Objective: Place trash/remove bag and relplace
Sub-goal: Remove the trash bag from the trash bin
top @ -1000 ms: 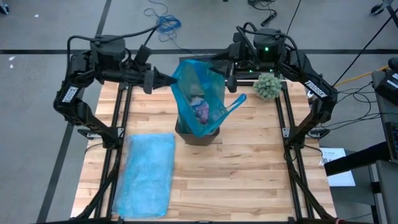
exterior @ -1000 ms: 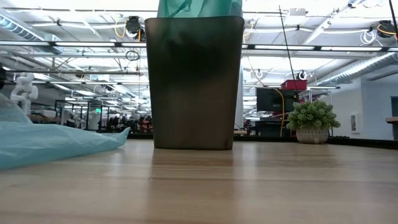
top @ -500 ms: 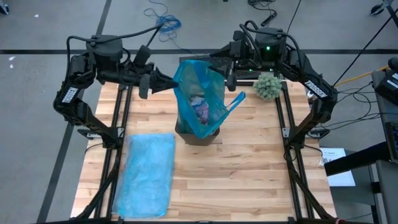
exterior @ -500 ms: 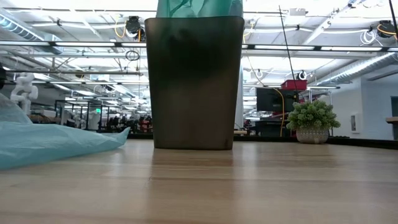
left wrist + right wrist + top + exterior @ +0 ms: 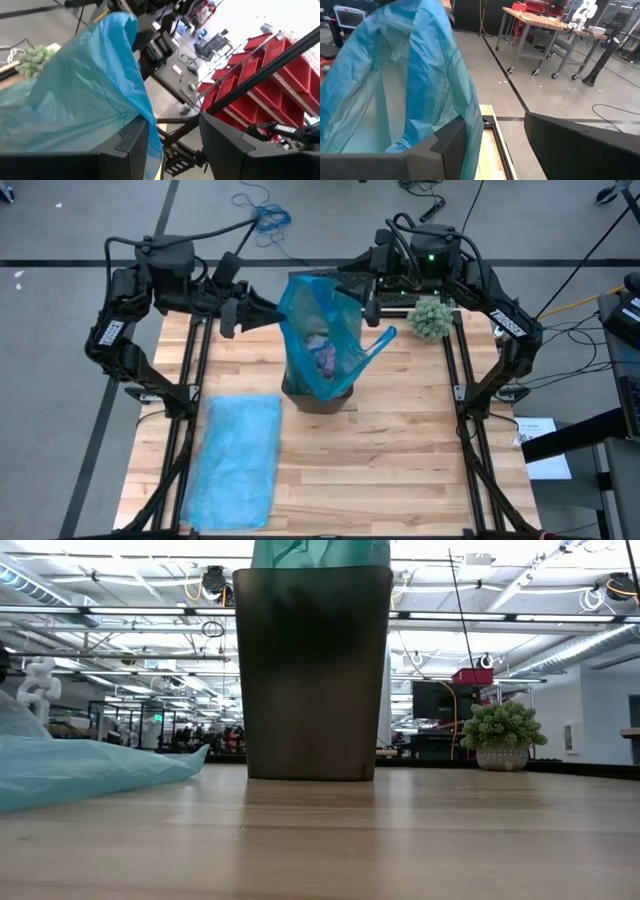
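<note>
Left gripper [image 5: 270,315]: fingers parted, bag [image 5: 322,330] at 3 o'clock | right gripper [image 5: 352,280]: parted, possibly touching rim | trash [image 5: 322,355] inside.

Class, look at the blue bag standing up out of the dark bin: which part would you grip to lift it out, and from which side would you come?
Grip the raised rim of the blue bag, which stands gathered well above the dark bin. Probably come level from both sides: the left gripper and right gripper flank it, jaws open. The loose handle loop on the right is an alternative.
</note>
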Controlling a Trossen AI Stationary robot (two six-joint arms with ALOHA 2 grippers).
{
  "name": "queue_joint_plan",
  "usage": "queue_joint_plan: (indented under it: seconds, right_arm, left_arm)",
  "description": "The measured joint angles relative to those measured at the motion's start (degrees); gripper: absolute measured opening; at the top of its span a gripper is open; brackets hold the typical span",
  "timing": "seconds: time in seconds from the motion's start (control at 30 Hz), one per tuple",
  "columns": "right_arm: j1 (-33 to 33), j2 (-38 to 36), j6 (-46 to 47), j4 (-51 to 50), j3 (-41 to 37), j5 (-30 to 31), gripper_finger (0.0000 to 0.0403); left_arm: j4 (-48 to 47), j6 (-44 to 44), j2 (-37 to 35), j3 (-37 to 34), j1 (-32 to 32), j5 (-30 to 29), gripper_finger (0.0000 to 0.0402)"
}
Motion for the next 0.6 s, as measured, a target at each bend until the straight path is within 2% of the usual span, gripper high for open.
queue_joint_plan:
  seconds: [0.27,0.37,0.6]
  right_arm:
    - [0.0,0.0,0.0,-0.3,0.0,0.0,0.0188]
    - [0.0,0.0,0.0,-0.4,0.0,0.0,0.0188]
    - [0.0,0.0,0.1,-0.6,0.0,0.0,0.0187]
  left_arm:
    - [-11.8,-0.1,0.4,0.0,-0.9,-0.6,0.017]
    - [-16.2,-0.1,1.0,0.0,-0.9,-2.5,0.0171]
    - [-17.5,-0.1,1.4,0.0,-0.9,-3.7,0.0171]
